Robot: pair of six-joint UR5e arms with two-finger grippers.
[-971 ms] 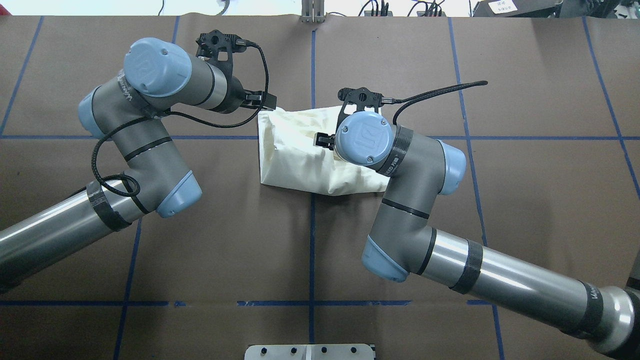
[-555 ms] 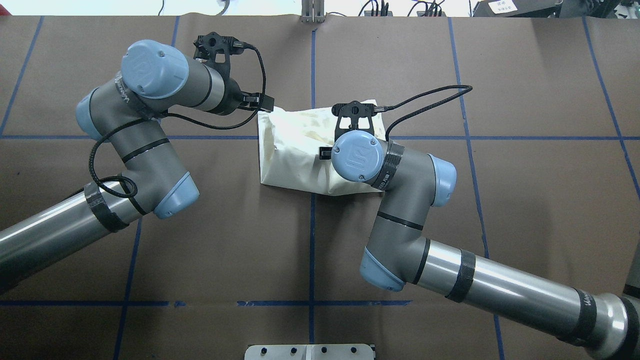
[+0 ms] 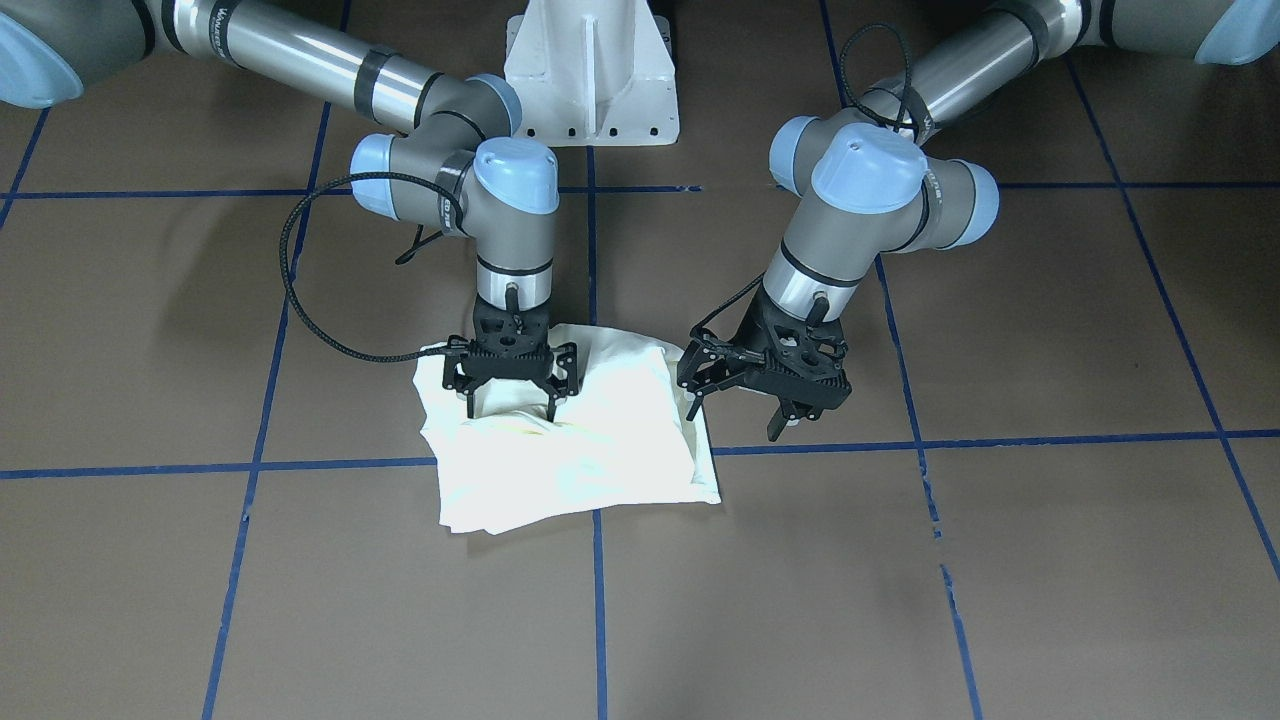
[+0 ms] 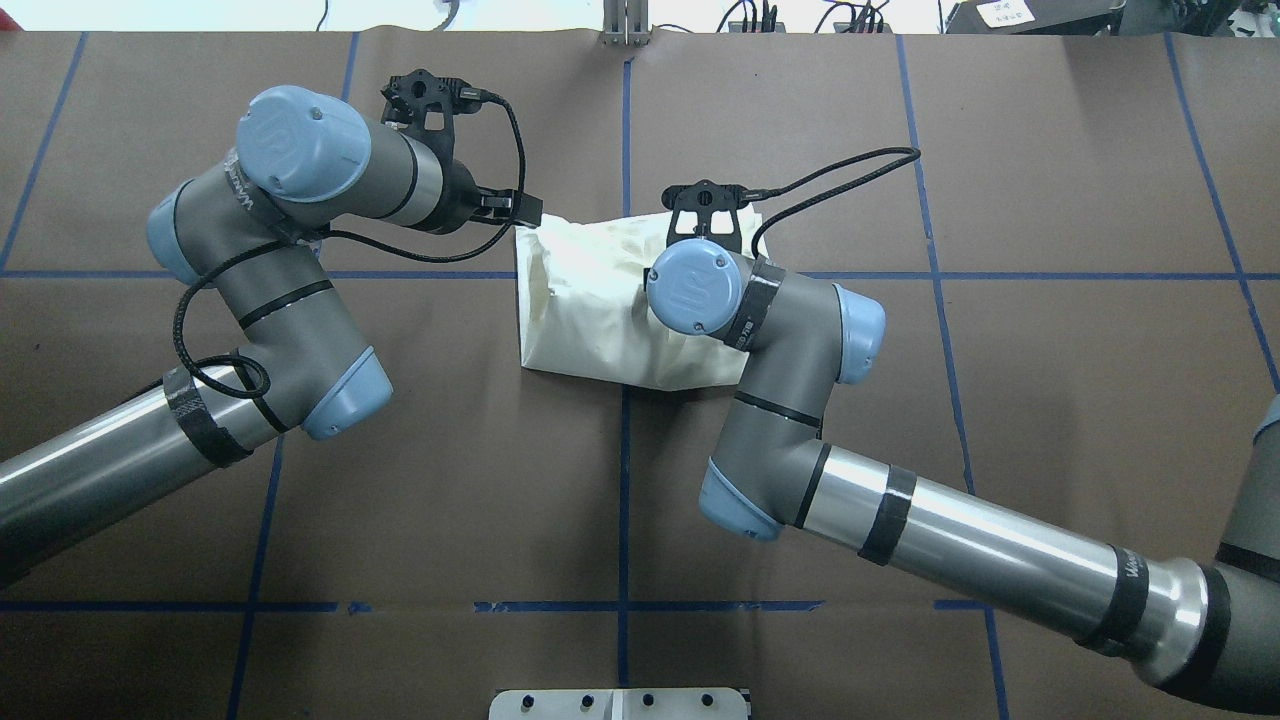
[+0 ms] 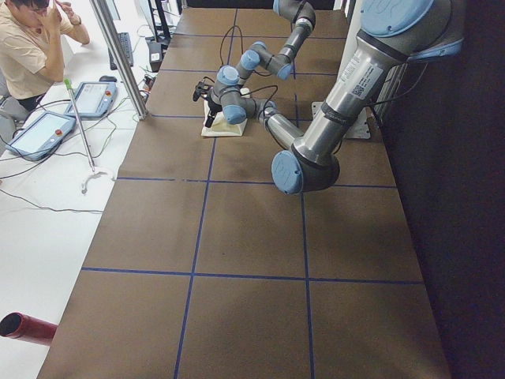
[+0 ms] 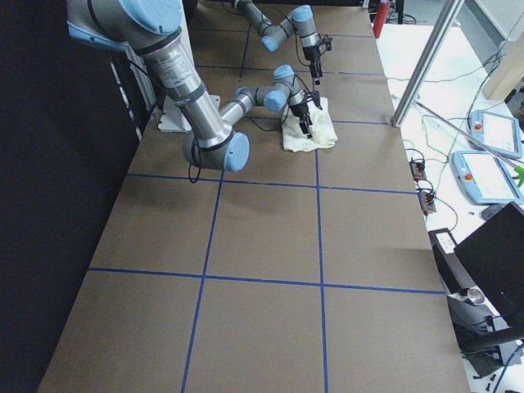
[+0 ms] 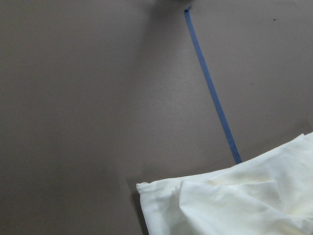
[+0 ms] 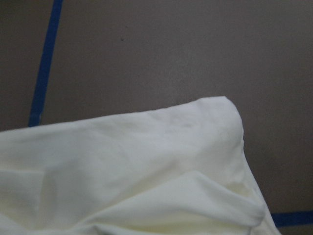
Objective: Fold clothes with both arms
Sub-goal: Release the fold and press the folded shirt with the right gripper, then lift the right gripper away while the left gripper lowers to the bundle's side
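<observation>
Brown paper-covered table (image 3: 900,560) gridded with blue tape lines (image 3: 800,447); my two grey-and-silver jointed arms with light-blue caps, left (image 4: 290,300) and right (image 4: 790,380), both reaching toward its middle. Cream-white shirt (image 3: 580,450), folded into a rumpled rectangle with its plain side up, lying over a tape crossing there. My black clawed right gripper (image 3: 511,412), fingers spread, tips down on the shirt's right half; my black left gripper (image 3: 735,420), fingers likewise spread, just beside the shirt's left edge, contact not discernible.

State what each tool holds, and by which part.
Nothing is held: the right tool stands open over the folded shirt, the left tool open beside its edge.
</observation>
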